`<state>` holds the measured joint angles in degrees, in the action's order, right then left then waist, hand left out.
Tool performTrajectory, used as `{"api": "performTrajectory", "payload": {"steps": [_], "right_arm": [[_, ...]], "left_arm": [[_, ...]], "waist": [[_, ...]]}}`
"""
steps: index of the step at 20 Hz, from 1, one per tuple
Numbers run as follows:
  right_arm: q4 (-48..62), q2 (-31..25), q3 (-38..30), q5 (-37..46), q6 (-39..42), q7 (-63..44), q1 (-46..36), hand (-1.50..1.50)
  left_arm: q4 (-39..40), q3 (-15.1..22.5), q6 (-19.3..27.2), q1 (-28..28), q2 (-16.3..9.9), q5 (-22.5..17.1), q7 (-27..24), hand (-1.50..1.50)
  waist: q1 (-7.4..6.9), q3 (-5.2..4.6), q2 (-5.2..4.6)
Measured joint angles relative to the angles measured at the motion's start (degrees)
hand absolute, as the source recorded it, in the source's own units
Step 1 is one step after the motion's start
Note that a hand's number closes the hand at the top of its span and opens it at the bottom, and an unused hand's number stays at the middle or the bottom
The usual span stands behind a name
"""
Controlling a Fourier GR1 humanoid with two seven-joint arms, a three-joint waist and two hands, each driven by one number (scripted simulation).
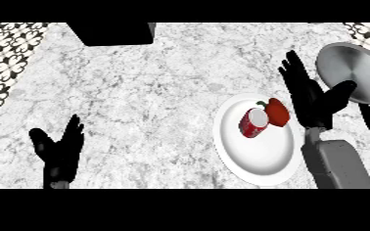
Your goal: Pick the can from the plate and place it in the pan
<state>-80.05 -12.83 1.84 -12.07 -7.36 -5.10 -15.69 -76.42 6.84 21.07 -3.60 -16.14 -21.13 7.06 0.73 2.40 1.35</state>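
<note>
One red can stands upright on the white plate, its pale end facing up, touching or just beside a red pepper that shares the plate. The right hand hovers just to the right of the plate's upper edge, fingers straight and spread, thumb angled out toward the pan; it holds nothing. So the can sits to the left of and slightly below that hand, near but not in contact. The step in hand looks like the approach to the pick: nothing is grasped yet. The next move would call for bringing the hand left over the can and curling round it without catching the pepper. The grey pan waits at the right edge of the marble counter. The left hand rests open at lower left.
</note>
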Motion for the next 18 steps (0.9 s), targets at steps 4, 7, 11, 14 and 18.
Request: {"api": "performTrajectory", "payload": {"steps": [4, 7, 11, 14, 18], "right_arm": [[-1.37, 0.68, 2.96, -6.16, 11.79, 1.51, -4.27, 1.5], [-3.46, -0.37, 7.28, -7.64, 21.85, 3.67, -8.59, 1.5], [-0.38, -7.64, 5.87, -12.13, 37.76, 9.77, -9.0, -1.5], [3.24, -13.33, 4.14, -13.18, 49.47, 16.06, -9.82, -1.5], [7.24, -19.15, 1.69, -8.23, 55.35, 22.77, -12.91, -1.5]], "left_arm": [[-4.44, 2.17, -2.41, 3.06, -0.77, 2.07, -3.35, 0.0], [-7.76, 5.01, -4.97, 7.15, -0.42, 3.83, -6.39, 0.0], [-10.99, 8.33, -7.42, 9.23, 0.53, 5.75, -10.33, 0.0], [-12.12, 10.29, -8.05, 9.72, 1.44, 7.03, -12.21, 0.0], [-12.44, 11.43, -8.64, 10.14, 1.83, 8.08, -13.4, 0.0]], "waist": [[-1.71, -1.15, -0.63], [-2.85, -1.56, -0.67], [-2.38, -1.88, -1.6], [-2.64, -1.95, -2.11], [-3.26, -2.0, -2.41]]}}
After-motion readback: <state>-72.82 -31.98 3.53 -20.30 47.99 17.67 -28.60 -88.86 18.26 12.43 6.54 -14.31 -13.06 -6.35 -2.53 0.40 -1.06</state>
